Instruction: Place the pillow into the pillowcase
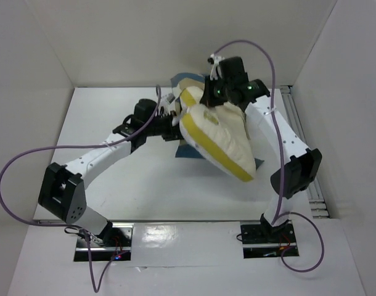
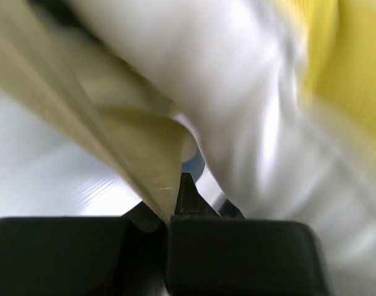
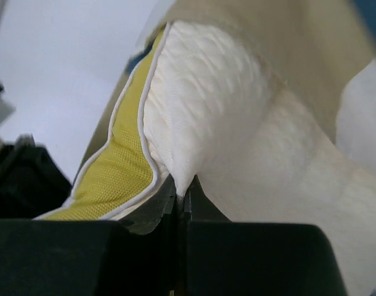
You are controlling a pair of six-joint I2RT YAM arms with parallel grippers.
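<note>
Top external view: the pillow (image 1: 222,139) hangs tilted above the middle of the desk (image 1: 145,191), its high end at the far side and its low corner toward the right arm's base. The right gripper (image 1: 220,97) sits on that high end, and the left gripper (image 1: 174,128) is at the pillow's left edge. Parts of the pillowcase (image 1: 187,152) show in blue under the pillow and in blue and tan behind its top.

The left wrist view gives what the top view hides. The left gripper's fingers are pressed together on a fold of the pillowcase's tan cloth, which runs up and to the left. The blurred white pillow lies just beside it on the right, touching the fold. A small patch of blue shows between them.

The right wrist view shows the right gripper pinching a pucker of the pillow's quilted white face. The yellow edge band (image 3: 114,179) curves up just to the left of the fingers, and tan pillowcase cloth drapes over the pillow's upper right.

The desk is white and glossy, closed in by plain white walls (image 1: 46,49) at the left, back and right. Purple cables (image 1: 28,154) loop from both arms, and a metal rail (image 1: 302,132) runs along the desk's right edge.
</note>
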